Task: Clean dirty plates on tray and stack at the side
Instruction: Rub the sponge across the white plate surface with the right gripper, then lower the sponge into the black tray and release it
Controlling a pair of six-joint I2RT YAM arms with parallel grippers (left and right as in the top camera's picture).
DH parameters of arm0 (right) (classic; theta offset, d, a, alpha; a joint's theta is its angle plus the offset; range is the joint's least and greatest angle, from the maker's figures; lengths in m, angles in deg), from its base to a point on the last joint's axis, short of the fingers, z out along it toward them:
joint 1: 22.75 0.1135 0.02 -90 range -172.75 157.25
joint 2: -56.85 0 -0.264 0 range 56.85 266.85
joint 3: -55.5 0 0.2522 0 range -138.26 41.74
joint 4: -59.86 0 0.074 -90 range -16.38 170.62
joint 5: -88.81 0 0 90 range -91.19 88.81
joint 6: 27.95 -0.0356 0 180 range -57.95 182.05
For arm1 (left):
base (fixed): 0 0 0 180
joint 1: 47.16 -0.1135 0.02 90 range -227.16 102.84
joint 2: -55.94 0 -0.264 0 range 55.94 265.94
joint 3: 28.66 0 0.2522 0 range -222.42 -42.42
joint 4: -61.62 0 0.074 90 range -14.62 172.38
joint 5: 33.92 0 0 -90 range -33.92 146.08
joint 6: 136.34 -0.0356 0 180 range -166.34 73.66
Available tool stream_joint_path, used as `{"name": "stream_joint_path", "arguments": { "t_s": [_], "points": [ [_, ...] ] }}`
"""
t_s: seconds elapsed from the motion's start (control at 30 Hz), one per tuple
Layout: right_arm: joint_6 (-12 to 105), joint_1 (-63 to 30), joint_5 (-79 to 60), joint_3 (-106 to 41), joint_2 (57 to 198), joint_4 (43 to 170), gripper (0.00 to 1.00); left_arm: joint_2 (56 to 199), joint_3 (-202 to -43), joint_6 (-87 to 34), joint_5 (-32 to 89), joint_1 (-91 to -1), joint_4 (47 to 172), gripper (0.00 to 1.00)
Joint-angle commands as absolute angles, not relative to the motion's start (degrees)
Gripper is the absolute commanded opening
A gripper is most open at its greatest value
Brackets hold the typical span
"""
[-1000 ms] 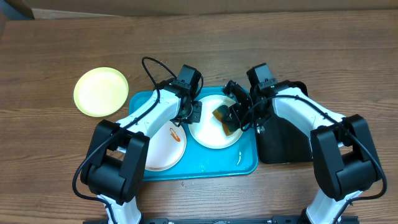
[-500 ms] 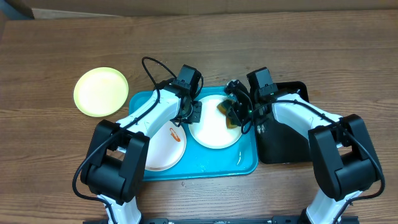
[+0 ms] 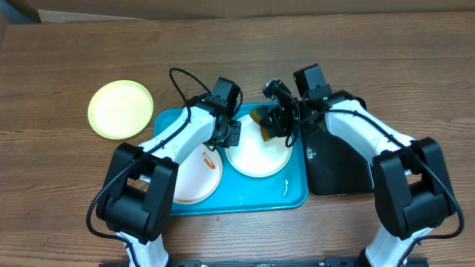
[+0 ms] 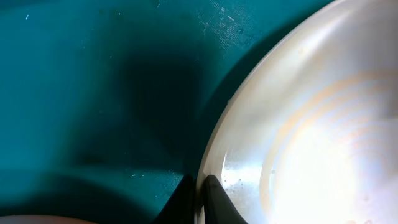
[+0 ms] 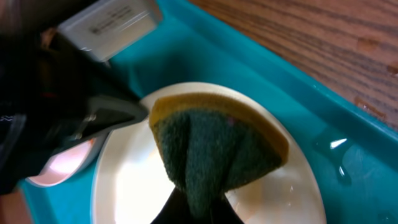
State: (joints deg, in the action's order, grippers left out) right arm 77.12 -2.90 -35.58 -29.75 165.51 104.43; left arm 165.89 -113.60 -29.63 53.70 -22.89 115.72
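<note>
A white plate (image 3: pixel 257 153) lies in the middle of the turquoise tray (image 3: pixel 293 196). My left gripper (image 3: pixel 231 133) is shut on that plate's left rim (image 4: pixel 211 155), one finger (image 4: pixel 214 196) inside and one outside. My right gripper (image 3: pixel 276 122) is shut on a yellow and green sponge (image 5: pixel 214 146) and holds it over the plate's far edge (image 5: pixel 134 180). A second white plate (image 3: pixel 199 174) with an orange-red smear lies at the tray's left. The pale yellow-green plate (image 3: pixel 120 109) lies on the table left of the tray.
A black narrow tray (image 3: pixel 338 159) lies right of the turquoise tray, under my right arm. Wet streaks show on the turquoise tray's near right part (image 3: pixel 286 189). The wooden table (image 3: pixel 74 193) surrounds everything.
My right gripper has moved the sponge from the middle of the plate up towards its far edge. The left gripper has stayed on the rim.
</note>
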Motion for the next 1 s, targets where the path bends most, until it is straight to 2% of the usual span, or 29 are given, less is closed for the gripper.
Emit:
{"name": "stream_joint_path", "arguments": {
  "t_s": [0.0,0.27,0.43,0.6,0.8,0.97],
  "points": [
    [76.8,-4.0,-37.5,-33.8,161.0,109.2,0.04,166.3,-113.0,-30.1,53.1,-22.8,115.9,0.08],
    [76.2,-12.0,-29.2,-34.5,154.5,125.7,0.04,166.3,-113.0,-30.1,53.1,-22.8,115.7,0.09],
    [68.3,-16.6,-19.0,-33.8,154.1,133.0,0.04,166.3,-113.0,-30.1,53.0,-22.8,114.7,0.1],
    [66.3,-16.4,-11.6,-29.0,154.1,131.3,0.04,166.3,-113.0,-30.0,53.0,-22.8,113.7,0.12],
    [61.7,-16.1,-1.2,-21.8,154.1,123.2,0.04,166.3,-113.0,-30.1,53.0,-22.8,113.7,0.14],
    [61.6,-16.1,-0.6,-17.0,154.1,116.5,0.04,166.3,-113.0,-30.1,53.0,-22.8,113.7,0.15]
  ]
}}
